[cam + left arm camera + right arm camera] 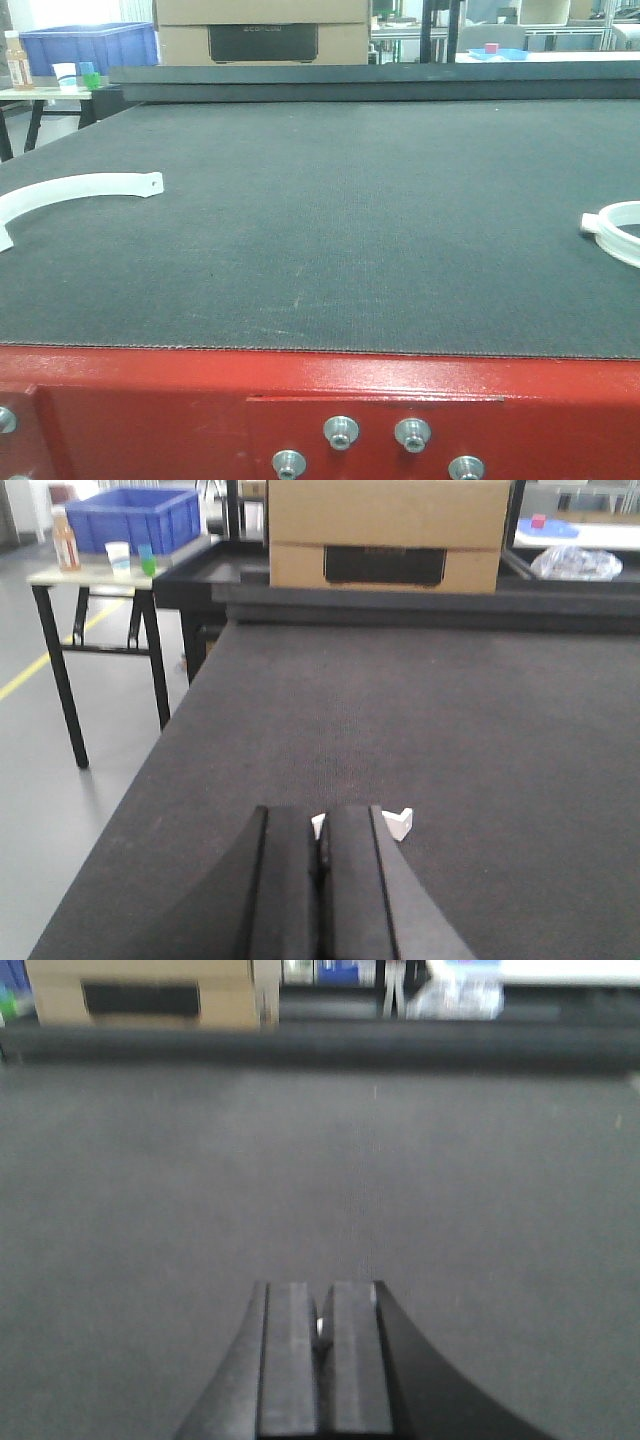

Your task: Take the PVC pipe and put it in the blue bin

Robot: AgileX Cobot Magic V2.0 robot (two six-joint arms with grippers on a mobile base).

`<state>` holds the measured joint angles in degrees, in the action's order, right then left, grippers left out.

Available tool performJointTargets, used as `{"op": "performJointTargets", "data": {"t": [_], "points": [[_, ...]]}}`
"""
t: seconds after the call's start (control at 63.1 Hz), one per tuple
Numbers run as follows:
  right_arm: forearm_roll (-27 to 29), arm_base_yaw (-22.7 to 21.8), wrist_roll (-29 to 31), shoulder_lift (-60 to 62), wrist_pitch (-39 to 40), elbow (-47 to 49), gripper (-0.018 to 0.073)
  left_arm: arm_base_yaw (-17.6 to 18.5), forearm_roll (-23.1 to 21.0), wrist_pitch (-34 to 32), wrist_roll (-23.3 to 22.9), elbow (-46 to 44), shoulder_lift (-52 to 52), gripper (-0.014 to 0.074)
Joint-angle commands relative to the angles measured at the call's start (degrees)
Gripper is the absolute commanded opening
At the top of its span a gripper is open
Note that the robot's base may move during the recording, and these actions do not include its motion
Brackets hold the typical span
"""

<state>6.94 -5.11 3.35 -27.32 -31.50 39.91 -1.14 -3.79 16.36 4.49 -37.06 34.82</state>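
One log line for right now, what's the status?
stage: pre-grasp | jaws: both shut | white arc: mat left | white ring: mat right edge | bin: side table, far left

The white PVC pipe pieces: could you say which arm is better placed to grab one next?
Left, likely. A white PVC piece lies just beyond the shut left gripper, and the blue plastic bin is on that side; the right gripper faces only bare dark mat.

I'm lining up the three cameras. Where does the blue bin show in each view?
Front view: blue bin in the top left corner, far behind the mat.
Left wrist view: blue bin at top left.
Right wrist view: a bit of the blue bin in the top left corner.
Shared landmark: the cardboard box beyond the mat's far edge.
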Motion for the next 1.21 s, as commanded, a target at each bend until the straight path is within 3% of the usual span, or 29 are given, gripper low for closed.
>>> {"op": "performJointTargets", "data": {"t": [0.0,0.143,0.492,0.698,0.888,1.189], "points": [[1.5,0.1,0.1,-4.6,0.2,1.5,-0.0156,0.2,0.0,-1.5,-0.3,-2.4,4.6,-0.0111],[6.8,0.1,0.1,-11.7,1.7,2.4,-0.0156,0.2,0.0,-6.3,-0.3,-3.1,10.0,-0.0111],[7.0,0.1,0.1,-20.0,0.9,5.8,-0.0156,0.2,0.0,-14.9,-0.3,-3.1,13.4,-0.0111],[7.0,0.1,0.1,-20.0,7.0,5.8,-0.0156,0.2,0.0,-15.2,-0.3,-3.1,13.4,-0.0111],[7.0,0.1,0.1,-20.0,7.1,5.8,-0.0156,0.2,0.5,-11.2,-0.3,-3.1,14.0,-0.0111],[9.0,0.1,0.1,-20.1,13.9,5.8,-0.0156,0.2,2.3,-6.1,-0.3,-3.1,20.8,-0.0111]]}}
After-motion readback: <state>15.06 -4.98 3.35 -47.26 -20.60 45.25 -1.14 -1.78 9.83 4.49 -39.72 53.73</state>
